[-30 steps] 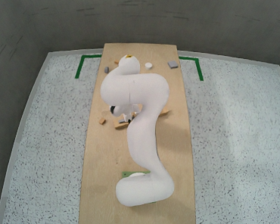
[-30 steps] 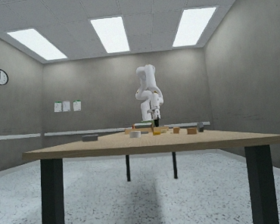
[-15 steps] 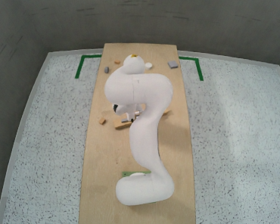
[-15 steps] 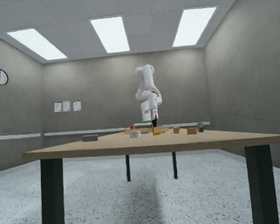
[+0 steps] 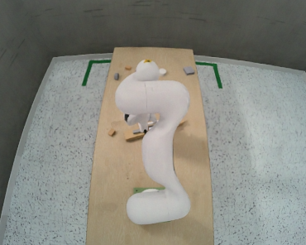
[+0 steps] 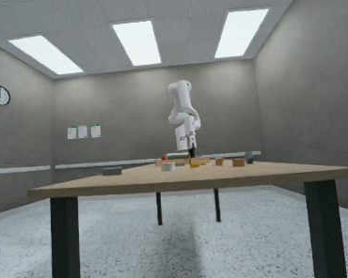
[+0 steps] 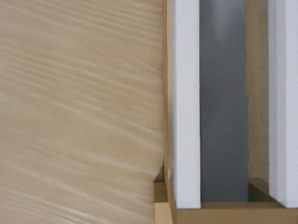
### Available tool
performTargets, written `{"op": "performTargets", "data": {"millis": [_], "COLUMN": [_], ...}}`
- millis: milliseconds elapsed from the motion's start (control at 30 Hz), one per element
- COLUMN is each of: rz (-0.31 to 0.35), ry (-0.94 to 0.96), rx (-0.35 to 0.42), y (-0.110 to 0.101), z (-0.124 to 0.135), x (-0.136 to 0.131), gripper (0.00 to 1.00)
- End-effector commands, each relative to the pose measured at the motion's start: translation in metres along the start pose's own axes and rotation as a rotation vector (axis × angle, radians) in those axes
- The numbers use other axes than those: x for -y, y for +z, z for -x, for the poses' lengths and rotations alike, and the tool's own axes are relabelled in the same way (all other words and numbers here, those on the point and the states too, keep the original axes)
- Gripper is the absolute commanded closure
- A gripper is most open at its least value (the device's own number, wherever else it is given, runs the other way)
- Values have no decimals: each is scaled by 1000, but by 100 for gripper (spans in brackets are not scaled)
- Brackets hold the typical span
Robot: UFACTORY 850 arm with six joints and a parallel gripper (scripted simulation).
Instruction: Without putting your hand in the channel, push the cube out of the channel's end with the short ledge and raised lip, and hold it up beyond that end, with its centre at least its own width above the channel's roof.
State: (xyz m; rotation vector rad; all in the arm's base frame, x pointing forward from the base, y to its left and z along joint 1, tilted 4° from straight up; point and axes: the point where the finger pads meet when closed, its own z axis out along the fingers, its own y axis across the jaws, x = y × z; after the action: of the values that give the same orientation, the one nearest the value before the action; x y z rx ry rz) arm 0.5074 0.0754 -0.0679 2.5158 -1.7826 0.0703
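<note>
My gripper (image 5: 140, 127) (image 6: 192, 153) hangs low over the middle of the wooden table (image 5: 114, 186), right above the channel (image 5: 133, 136). It is shut on a long grey bar (image 7: 223, 110). In the wrist view the bar runs lengthwise between the channel's two white walls (image 7: 184, 100), over the tan base (image 7: 215, 214). My fingers themselves are out of the wrist view. The cube shows in the exterior view; my arm covers most of the channel in the top view.
A small tan block (image 5: 111, 132) lies just left of the channel. At the table's far end lie a grey tile (image 5: 188, 70), a white disc (image 5: 162, 71), a small grey piece (image 5: 117, 74) and a tan piece (image 5: 127, 68). My base (image 5: 157, 207) stands at the near end.
</note>
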Motion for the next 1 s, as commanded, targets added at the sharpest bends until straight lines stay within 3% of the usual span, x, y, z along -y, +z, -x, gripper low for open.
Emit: {"op": "performTargets", "data": {"millis": [0,100,133,967], "rz": [-1,-1,-1,-1], "ry": [0,0,0,0], "rx": [0,0,0,0], "y": [-1,-1,-1,-1], "z": [0,0,0,0], "x": [1,1,1,1], "gripper": [100,100,61,61]}}
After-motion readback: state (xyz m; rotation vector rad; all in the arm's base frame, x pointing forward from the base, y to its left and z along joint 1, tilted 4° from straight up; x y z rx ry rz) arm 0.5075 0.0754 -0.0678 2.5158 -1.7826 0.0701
